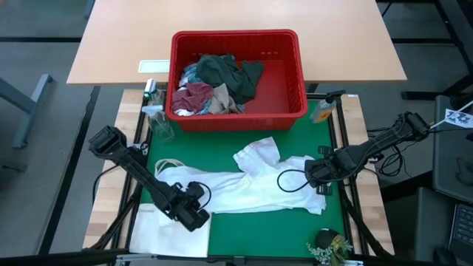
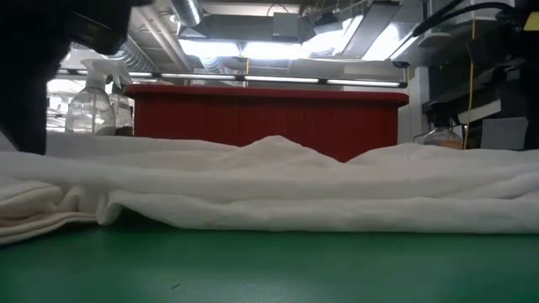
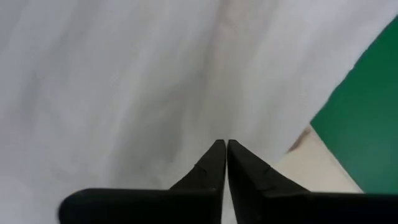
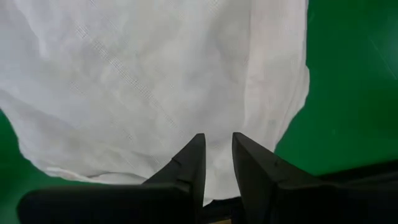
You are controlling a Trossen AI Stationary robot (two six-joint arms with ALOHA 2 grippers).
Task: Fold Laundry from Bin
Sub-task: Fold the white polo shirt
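Observation:
A white garment (image 1: 251, 185) lies spread across the green mat (image 1: 244, 236), with a hump at its middle (image 2: 274, 143). The red bin (image 1: 292, 111) stands at the mat's far edge and holds dark green (image 1: 229, 74), maroon (image 1: 194, 97) and other cloth pieces. My left gripper (image 1: 199, 219) hangs over the garment's left end, fingers shut (image 3: 222, 144) above the white cloth (image 3: 124, 74). My right gripper (image 1: 315, 176) hangs over the garment's right end (image 4: 155, 81), pointing down, fingers (image 4: 217, 137) slightly apart, with cloth showing through the gap.
A flat white tote bag (image 1: 159, 225) with white handles (image 1: 167, 164) lies under the garment's left end. Spray bottles (image 1: 153, 111) stand left of the bin, and an orange bottle (image 1: 323, 111) stands right of it. A small dark object (image 1: 325, 240) sits at the near right.

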